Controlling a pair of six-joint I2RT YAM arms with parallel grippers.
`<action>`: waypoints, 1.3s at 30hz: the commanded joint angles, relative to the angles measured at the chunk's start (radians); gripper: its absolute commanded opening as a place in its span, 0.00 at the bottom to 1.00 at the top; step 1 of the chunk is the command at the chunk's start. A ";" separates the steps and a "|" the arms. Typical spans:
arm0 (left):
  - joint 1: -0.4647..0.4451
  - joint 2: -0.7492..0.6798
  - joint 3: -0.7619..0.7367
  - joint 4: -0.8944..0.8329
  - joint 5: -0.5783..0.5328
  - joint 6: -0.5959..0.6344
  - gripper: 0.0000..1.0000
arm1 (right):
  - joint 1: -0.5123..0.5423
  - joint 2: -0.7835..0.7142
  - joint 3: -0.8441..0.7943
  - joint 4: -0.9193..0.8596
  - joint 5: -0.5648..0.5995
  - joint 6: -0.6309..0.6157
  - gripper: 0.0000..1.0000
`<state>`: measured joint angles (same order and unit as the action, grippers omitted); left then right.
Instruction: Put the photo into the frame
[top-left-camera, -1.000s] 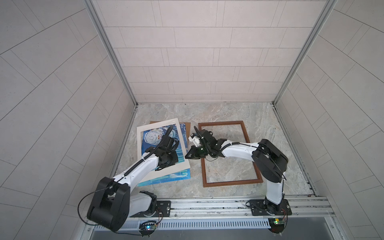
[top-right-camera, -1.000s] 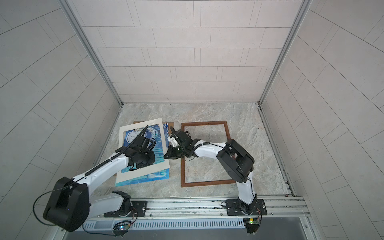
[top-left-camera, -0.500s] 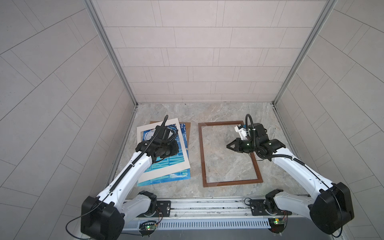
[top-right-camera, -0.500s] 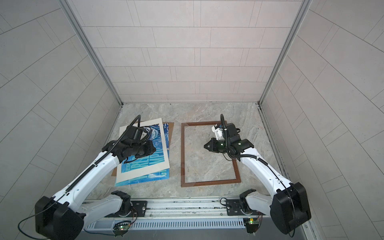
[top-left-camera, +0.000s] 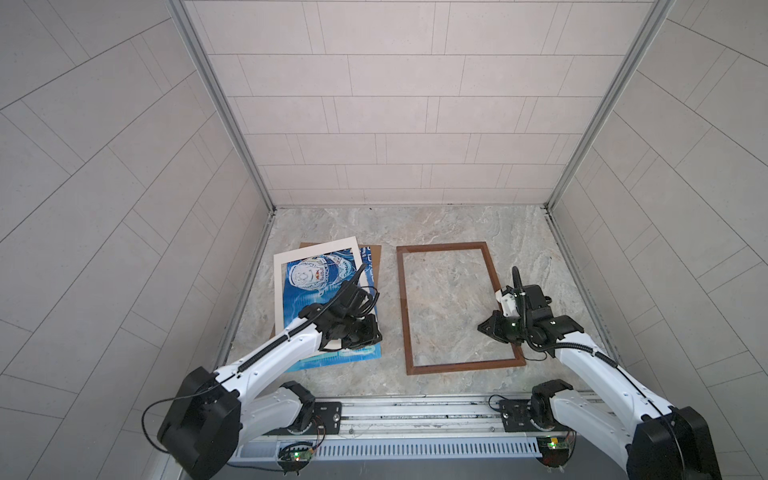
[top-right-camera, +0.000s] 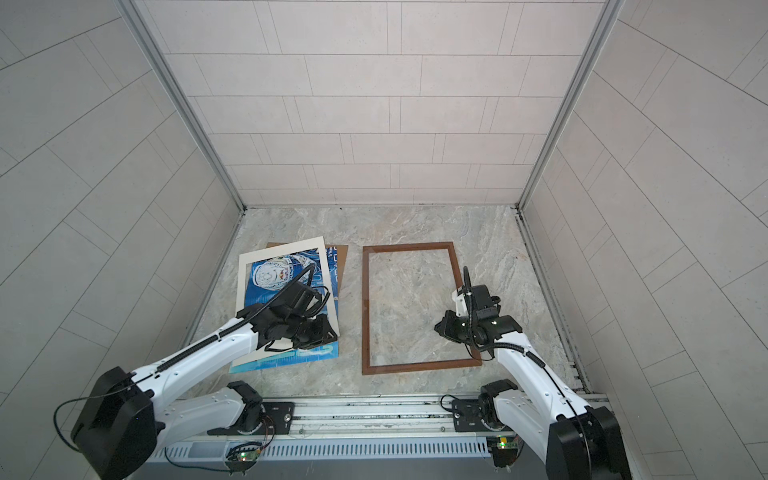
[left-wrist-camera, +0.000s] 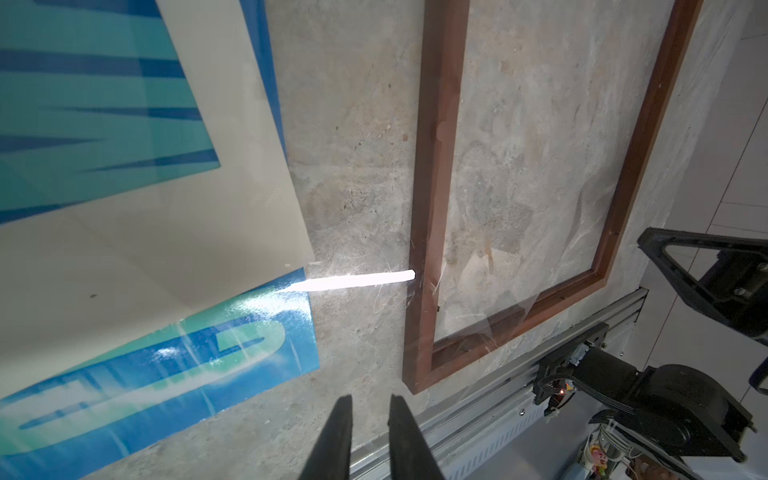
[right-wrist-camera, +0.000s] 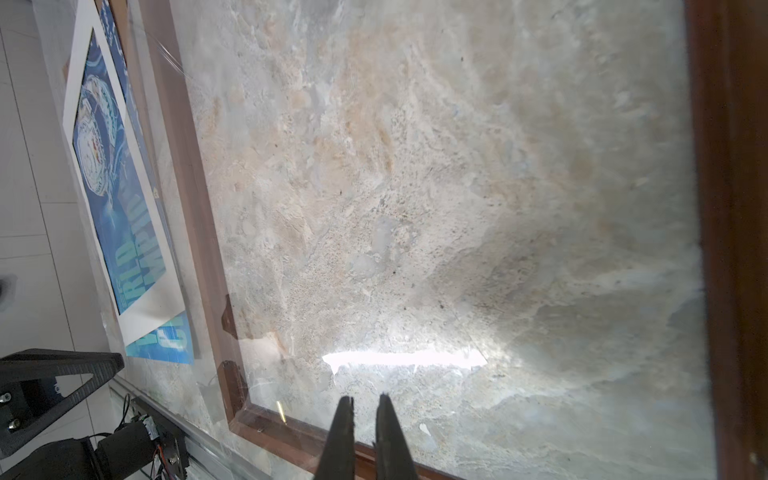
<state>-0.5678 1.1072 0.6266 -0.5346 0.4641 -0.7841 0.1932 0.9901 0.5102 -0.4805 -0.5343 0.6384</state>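
2 arms have drawn apart: right fingers (right-wrist-camera: 343, 428), beside frame's (top-left-camera: 401, 311) left rail a second ago, now hover near its right rail; left fingers (left-wrist-camera: 336, 436) back over stack's near corner. Both pairs slightly apart, empty. Photo (top-left-camera: 297, 307) unmoved by table's (top-left-camera: 449, 224) left edge, under mat (top-left-camera: 279, 299), on backing board (top-left-camera: 374, 251); insertion not begun. Count: 1 photo, 1 frame, 1 mat, 1 backing board.

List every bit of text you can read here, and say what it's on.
"RLD": big light-blue lettering on the photo, in the right wrist view; its start is hidden under the white mat.
"MPIO", roughly: the row beside it, ends cut off by the mat.
Helmet logos and small print along the photo's edge: too small to read.
The frame: no text.
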 joint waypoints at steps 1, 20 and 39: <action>-0.017 -0.088 -0.031 -0.023 -0.024 -0.083 0.35 | -0.004 0.071 0.083 0.024 -0.017 -0.048 0.23; -0.165 -0.282 -0.365 0.181 -0.026 -0.402 0.71 | 0.106 0.512 0.328 0.117 -0.004 -0.177 0.54; -0.168 -0.114 -0.441 0.490 -0.044 -0.438 0.73 | 0.114 0.581 0.268 0.126 0.049 -0.197 0.47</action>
<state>-0.7319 0.9760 0.2256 -0.0055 0.4545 -1.2167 0.3012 1.5616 0.7956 -0.3378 -0.5106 0.4618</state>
